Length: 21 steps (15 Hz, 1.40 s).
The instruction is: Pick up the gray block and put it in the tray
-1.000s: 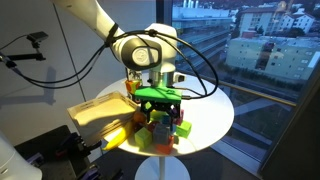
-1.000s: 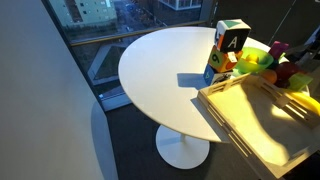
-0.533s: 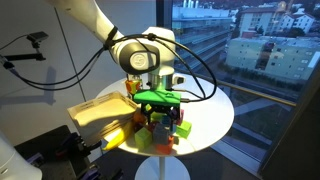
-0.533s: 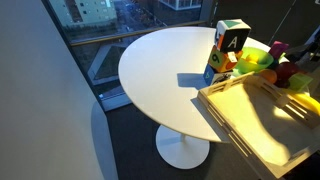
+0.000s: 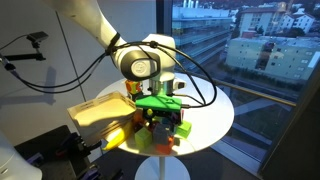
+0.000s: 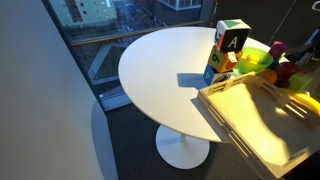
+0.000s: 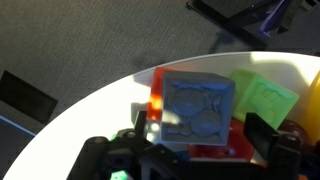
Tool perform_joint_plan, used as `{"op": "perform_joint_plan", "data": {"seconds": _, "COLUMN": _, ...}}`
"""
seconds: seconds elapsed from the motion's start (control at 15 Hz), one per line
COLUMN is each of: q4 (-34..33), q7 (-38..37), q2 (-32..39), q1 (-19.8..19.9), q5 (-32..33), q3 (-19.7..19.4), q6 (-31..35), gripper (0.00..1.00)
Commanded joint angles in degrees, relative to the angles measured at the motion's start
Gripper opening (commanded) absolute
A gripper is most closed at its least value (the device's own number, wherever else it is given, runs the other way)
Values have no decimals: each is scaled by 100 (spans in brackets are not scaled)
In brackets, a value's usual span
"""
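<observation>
In the wrist view the gray block (image 7: 195, 105), a dull cube with a raised pattern on top, sits on a red block (image 7: 160, 95). My gripper (image 7: 200, 132) is open, with one dark finger on each side of the gray block. A small gap shows at the right finger. In an exterior view my gripper (image 5: 162, 116) hangs low over a heap of coloured blocks (image 5: 160, 132), and the gray block shows there. The pale wooden tray (image 5: 95, 112) lies beside the heap and shows in both exterior views (image 6: 250, 125).
A light green block (image 7: 262, 98) lies right beside the gray block. A bright green bowl (image 6: 255, 60) and a tall lettered block (image 6: 228, 42) stand by the tray. The round white table (image 6: 165, 70) has its edge close by, with a window behind.
The arm has come down a little over the heap of blocks. The blocks and the tray have not moved.
</observation>
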State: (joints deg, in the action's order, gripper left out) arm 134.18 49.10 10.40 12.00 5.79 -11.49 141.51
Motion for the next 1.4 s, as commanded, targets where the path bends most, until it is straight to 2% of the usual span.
{"op": "perform_joint_plan", "data": {"seconds": 0.0, "q4": -49, "q7": -179, "q2": 124, "q1": 84, "q5": -46, "q3": 104, "q6": 133, "gripper": 66}}
{"op": "perform_joint_plan", "data": {"seconds": 0.27, "q4": -67, "q7": -536, "q2": 80, "q1": 54, "q5": 63, "q3": 79, "q6": -28, "gripper": 34}}
{"op": "perform_joint_plan", "data": {"seconds": 0.73, "q4": 131, "q7": -1045, "q2": -328, "q1": -21, "q5": 181, "q3": 119, "q6": -336, "gripper": 31}}
{"op": "perform_joint_plan", "data": {"seconds": 1.33, "q4": 241, "q7": -1876, "q2": -699, "q1": -366, "q5": 307, "q3": 406, "q6": -1249, "gripper": 31}}
